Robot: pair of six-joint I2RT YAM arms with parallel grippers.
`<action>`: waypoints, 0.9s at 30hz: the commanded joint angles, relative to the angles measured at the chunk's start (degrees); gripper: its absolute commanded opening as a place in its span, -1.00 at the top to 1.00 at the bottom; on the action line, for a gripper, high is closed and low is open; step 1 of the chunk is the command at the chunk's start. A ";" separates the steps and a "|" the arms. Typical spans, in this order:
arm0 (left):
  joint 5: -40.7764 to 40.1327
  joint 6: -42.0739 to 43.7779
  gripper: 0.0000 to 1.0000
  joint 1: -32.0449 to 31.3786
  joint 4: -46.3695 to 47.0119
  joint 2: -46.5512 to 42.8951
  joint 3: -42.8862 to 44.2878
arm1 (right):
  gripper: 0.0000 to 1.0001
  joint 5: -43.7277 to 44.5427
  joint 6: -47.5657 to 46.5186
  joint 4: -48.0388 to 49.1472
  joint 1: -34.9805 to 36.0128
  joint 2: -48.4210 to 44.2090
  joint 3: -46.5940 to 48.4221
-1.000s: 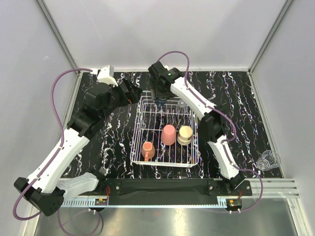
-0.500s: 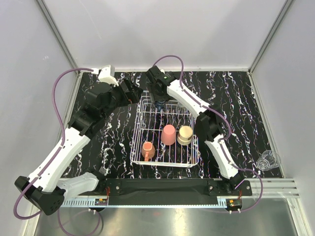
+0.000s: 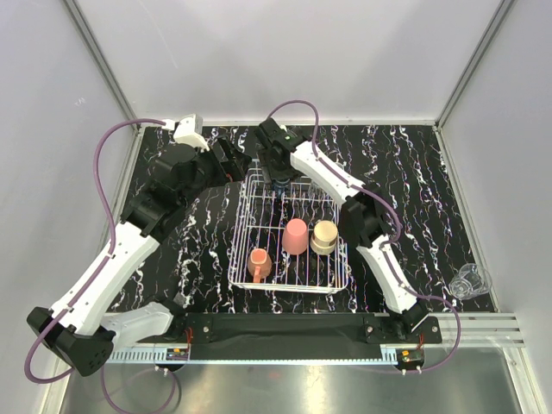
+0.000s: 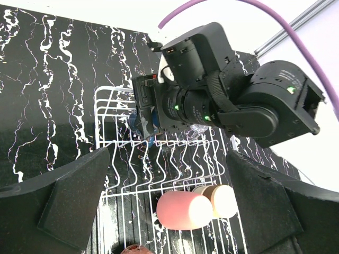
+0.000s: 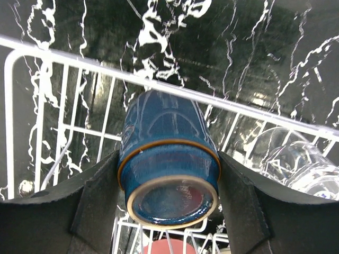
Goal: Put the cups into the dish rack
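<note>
Right arm [image 3: 332, 177] has lowered at the far rim of the rack [image 3: 235, 259]. Right fingers [image 5: 95, 196] clench the blue cup [image 5: 167, 143], not yet set down. Left fingers [image 4: 74, 196] are spread, empty. One glass [image 3: 469, 280] remains on the desk [image 3: 431, 190].

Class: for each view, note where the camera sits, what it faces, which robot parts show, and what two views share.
Top external: above, behind the bases, looking down on the dish rack; both arms show.
Left wrist: on that wrist, facing the right arm's wrist over the rack; open left fingers show.
Right wrist: on that wrist, looking down at the dark blue cup between the right fingers.
Shared: pink tumbler, top and left wrist.
</note>
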 commanded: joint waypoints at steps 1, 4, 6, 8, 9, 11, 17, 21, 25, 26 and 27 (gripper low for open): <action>0.82 0.06 -0.98 0.33 3.25 0.07 0.29 | 1.00 -0.62 -0.64 1.55 0.61 0.97 4.10; 0.82 0.06 -0.98 0.33 3.33 -0.01 0.38 | 0.99 -0.88 -0.46 1.64 0.53 1.94 4.81; 0.82 0.15 -0.98 0.33 3.25 0.07 0.47 | 0.95 -0.88 -0.20 1.90 0.61 2.29 4.81; 0.91 0.15 -0.98 0.33 3.33 -0.01 0.47 | 0.81 -1.15 0.15 2.17 0.61 2.47 4.55; 0.91 0.15 -0.98 0.33 3.33 0.07 0.38 | 0.77 -1.23 0.24 2.43 0.61 2.47 4.37; 1.00 0.15 -0.98 0.33 3.33 0.07 0.38 | 0.64 -1.15 0.42 2.43 0.53 2.81 4.37; 1.09 0.15 -0.98 0.33 3.25 -0.01 0.47 | 0.18 -0.97 0.59 2.25 0.53 2.56 3.93; 1.26 0.15 -0.98 0.33 3.25 0.16 0.47 | -0.19 -1.06 0.86 1.90 0.53 1.94 4.02; 1.44 0.06 -0.98 0.33 3.25 0.25 0.38 | -0.60 -0.97 1.03 1.38 0.61 1.41 4.02; 1.52 0.06 -0.98 0.33 3.25 0.25 0.38 | -0.66 -0.97 1.21 1.38 0.53 1.24 3.93; 1.53 0.06 -0.98 0.33 3.42 0.25 0.47 | -0.72 -0.88 1.21 1.20 0.61 1.15 3.93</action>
